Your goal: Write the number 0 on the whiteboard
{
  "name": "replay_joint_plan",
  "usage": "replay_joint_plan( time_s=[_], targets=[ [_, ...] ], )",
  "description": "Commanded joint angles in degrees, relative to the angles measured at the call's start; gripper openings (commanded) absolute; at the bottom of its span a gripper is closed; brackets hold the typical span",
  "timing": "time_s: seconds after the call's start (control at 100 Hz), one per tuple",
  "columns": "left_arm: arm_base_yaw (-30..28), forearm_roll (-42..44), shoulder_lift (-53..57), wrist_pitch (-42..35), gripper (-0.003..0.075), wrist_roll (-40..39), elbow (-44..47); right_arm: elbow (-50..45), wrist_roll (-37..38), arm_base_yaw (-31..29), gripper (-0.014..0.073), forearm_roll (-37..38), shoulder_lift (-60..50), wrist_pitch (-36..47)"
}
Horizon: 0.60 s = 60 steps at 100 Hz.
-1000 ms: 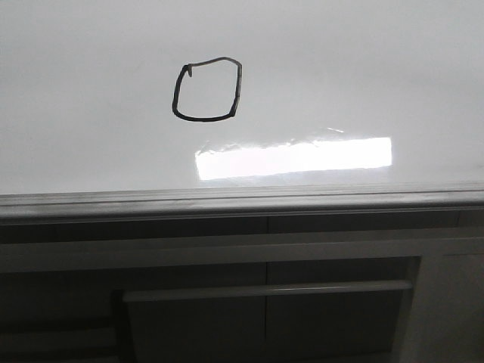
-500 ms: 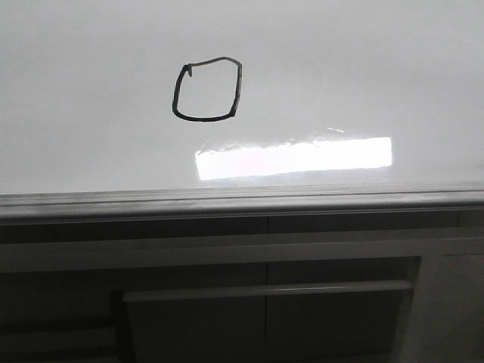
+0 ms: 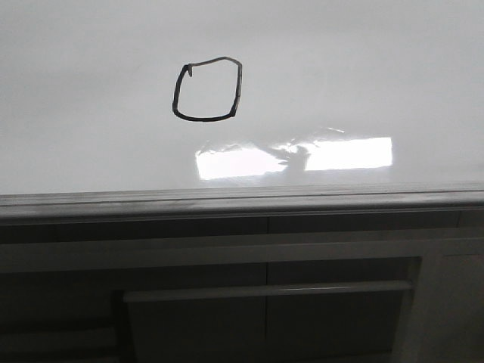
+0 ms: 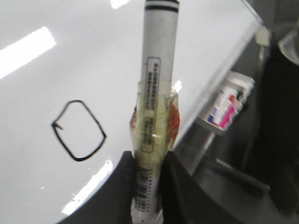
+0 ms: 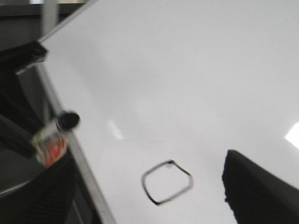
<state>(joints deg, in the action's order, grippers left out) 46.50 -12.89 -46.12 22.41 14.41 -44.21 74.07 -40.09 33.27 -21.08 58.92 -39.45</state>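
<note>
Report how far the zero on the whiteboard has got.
Done: the number 0 stands as a closed, boxy black loop on the whiteboard. In hand: the left pincer grips the marker, whose tip is out of frame; it appears clear of the loop. Left: no stroke looks missing; probably only putting the marker away.

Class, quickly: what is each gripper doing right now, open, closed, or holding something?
Left gripper: closed on the marker.
Right gripper: open, holding nothing.
</note>
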Motion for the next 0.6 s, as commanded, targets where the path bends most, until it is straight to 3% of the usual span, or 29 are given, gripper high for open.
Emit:
replay_joint_plan(
  time_s=[0.0, 0.06, 0.16, 0.19, 0.59],
  targets=[
    [-4.9, 0.2, -0.4, -13.8, -0.0020, -7.2, 1.1, 1.8, 0.5, -5.8, 0.0440, -0.7, -4.5, 0.3],
    [-9.0, -0.5, -1.6, -17.0, -0.0020, -9.1, 1.9, 1.8, 0.5, -9.4, 0.0319, -0.7, -6.1, -2.2],
    [-14.3, -1.9, -4.7, -19.5, -0.0020, -9.3, 2.0, 0.6, 0.5, -12.2, -0.0017, -0.7, -8.5, -5.1],
    [-15.4, -2.4, -5.9, -19.8, -0.0020, -9.3, 2.0, -0.3, 0.7, -12.4, -0.0073, -0.7, -9.2, -5.1],
    [-17.8, -8.2, -21.9, -30.5, -0.0020, -9.3, 1.4, -14.0, 0.7, -12.4, -0.0069, -9.6, -11.7, -3.0]
  ],
)
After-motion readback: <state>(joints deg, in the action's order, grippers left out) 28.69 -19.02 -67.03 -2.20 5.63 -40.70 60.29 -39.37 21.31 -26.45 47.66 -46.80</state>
